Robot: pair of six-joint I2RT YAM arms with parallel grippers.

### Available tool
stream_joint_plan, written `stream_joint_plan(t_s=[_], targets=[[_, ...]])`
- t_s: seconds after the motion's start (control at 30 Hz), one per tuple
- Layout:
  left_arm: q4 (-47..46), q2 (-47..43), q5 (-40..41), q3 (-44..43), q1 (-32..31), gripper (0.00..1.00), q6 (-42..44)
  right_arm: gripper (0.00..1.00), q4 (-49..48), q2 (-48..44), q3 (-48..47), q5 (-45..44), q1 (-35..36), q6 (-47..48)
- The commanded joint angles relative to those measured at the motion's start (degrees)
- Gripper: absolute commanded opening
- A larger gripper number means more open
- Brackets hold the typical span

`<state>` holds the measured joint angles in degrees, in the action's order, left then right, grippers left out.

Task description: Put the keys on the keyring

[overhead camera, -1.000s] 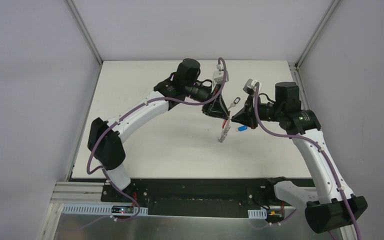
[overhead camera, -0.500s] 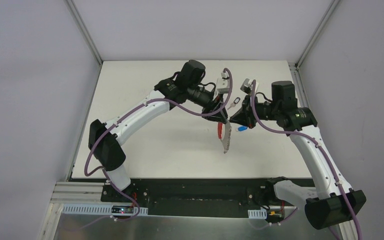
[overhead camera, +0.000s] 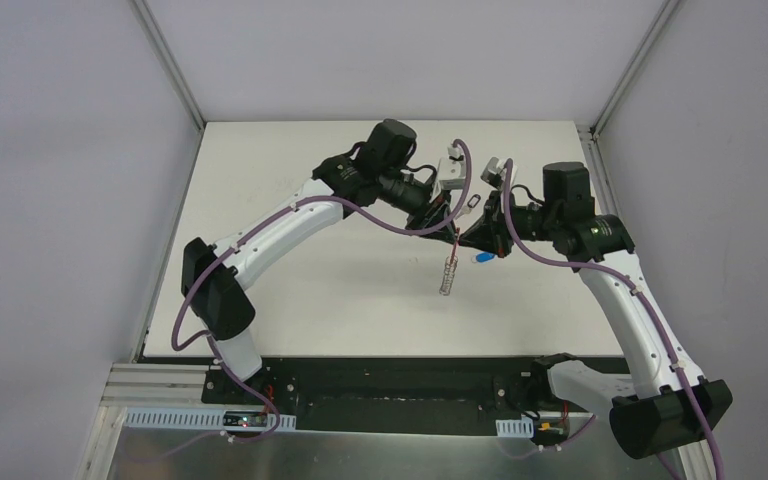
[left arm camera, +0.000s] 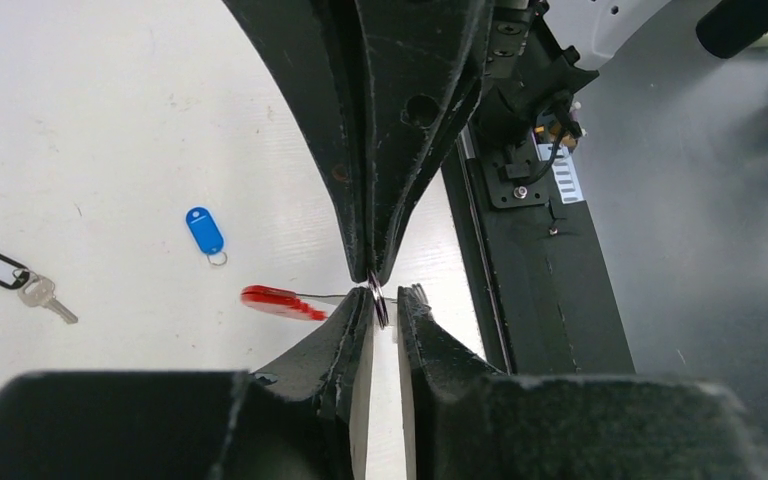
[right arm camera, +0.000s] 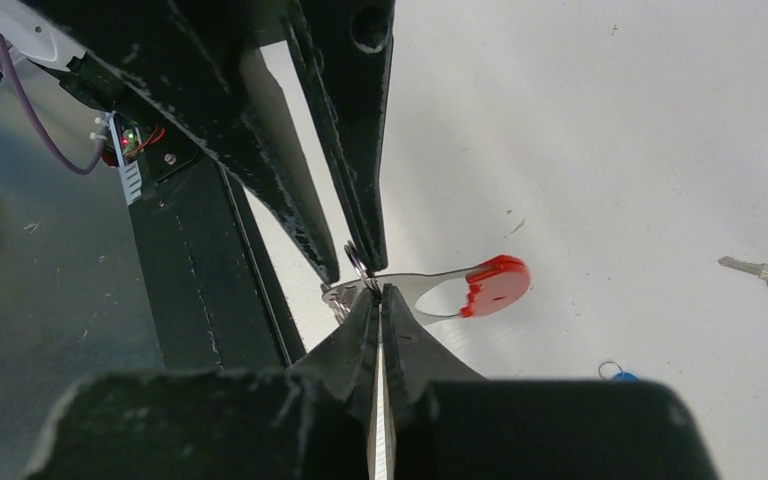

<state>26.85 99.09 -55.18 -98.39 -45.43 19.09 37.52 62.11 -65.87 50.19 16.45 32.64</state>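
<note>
Though tiny overhead, keyring (right arm camera: 490, 285) shows plainly at right wrist

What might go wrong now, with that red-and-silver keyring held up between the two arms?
The red-and-silver keyring is pinched by just one thin ring in the shut right end effector; it might slip and drop. The fingertips of the left end effector sit almost against the right's, so they may bump or twist the ring. The blue tag and the silver key with a black tag lie on the white table, and neither arm looks free to fetch them.
</note>
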Motion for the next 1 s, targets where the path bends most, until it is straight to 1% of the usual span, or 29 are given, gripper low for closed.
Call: stream_joint_plan(t_s=[0.0, 0.07, 0.13, 0.3, 0.33, 0.37, 0.43, 0.5, 0.57, 0.67, 0.73, 0.8, 0.97], targets=[[0.0, 0.6, -0.6, -2.7, -0.9, 0.13, 0.8, 0.00, -2.1, -0.7, 0.2, 1.7, 0.3, -0.6], [-0.3, 0.8, -0.3, -2.9, -0.9, 0.09, 0.5, 0.00, -2.1, -0.8, 0.3, 1.7, 0.3, -0.6], [-0.6, 1.0, -0.2, -3.1, -0.8, 0.01, -0.1, 0.00, -2.1, -0.9, 0.4, 1.9, 0.3, -0.6], [-1.2, 0.4, -1.5, -2.7, -0.6, 0.00, -1.3, 0.00, -3.4, -3.1, 1.4, 2.9, -0.5, -1.3], [-2.2, 0.1, -2.5, -2.3, -0.4, 0.00, -2.7, 0.00, -4.1, -4.1, 1.9, 3.6, -1.1, -1.7], [-4.5, -0.3, -3.8, -1.5, 0.1, 0.00, -5.3, 0.04, -5.2, -5.2, 2.5, 4.5, -1.7, -2.2], [-11.0, -1.3, -7.2, 0.8, 1.0, 0.00, -12.1, 0.13, -7.5, -7.6, 3.9, 6.3, -3.0, -3.2], [-20.0, -2.5, -9.7, 4.2, 1.9, 0.00, -20.7, 0.21, -7.7, -9.1, 4.2, 7.4, -4.3, -3.3], [-32.2, -3.6, -11.5, 8.1, 2.5, 0.00, -30.3, 0.28, -7.6, -10.3, 4.1, 7.6, -5.2, -3.3], [-53.9, -4.3, -12.2, 15.6, 3.5, 0.00, -48.0, 0.32, -6.9, -11.4, 3.4, 7.8, -6.1, -3.2], [-65.0, -3.9, -12.2, 17.7, 4.0, 0.00, -56.6, 0.33, -6.3, -11.7, 2.7, 8.4, -6.4, -3.2], [-69.6, -3.6, -12.3, 18.5, 4.1, 0.00, -60.9, 0.33, -5.9, -11.8, 2.1, 8.6, -6.7, -3.3], [-72.0, -4.4, -11.8, 20.5, 4.2, 0.00, -62.6, 0.32, -5.8, -11.5, 1.1, 8.8, -7.2, -3.5]])
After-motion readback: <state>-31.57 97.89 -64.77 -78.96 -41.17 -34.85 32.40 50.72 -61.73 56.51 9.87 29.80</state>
